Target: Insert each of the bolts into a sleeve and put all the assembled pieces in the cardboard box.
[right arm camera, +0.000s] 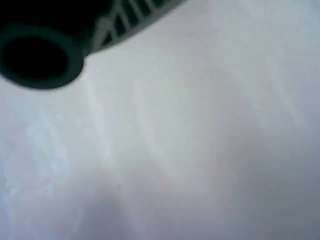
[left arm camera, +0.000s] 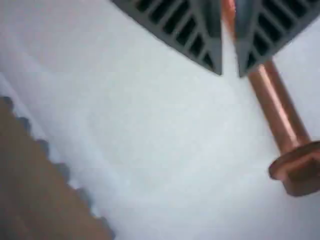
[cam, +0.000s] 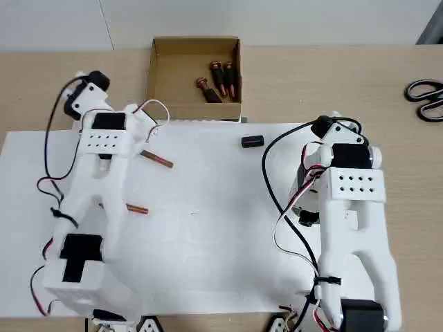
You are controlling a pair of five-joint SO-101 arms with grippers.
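Left gripper [left arm camera: 230,70] is above a copper-coloured metal bolt [left arm camera: 277,112] with its jaws almost closed, at the left of the high view, over the white sheet [cam: 208,228] on the desk. Right gripper [right arm camera: 70,25] is clamped on a black tubular sleeve [right arm camera: 35,57]. Brown cardboard box [cam: 158,69] sits at top centre and holds three assembled pieces [cam: 220,79].

Wooden table [cam: 291,76], white sheet [cam: 208,235], cardboard box [cam: 176,83], scissors [cam: 426,99]

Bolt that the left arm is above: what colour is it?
The bolt is copper-coloured, clearest in the left wrist view.
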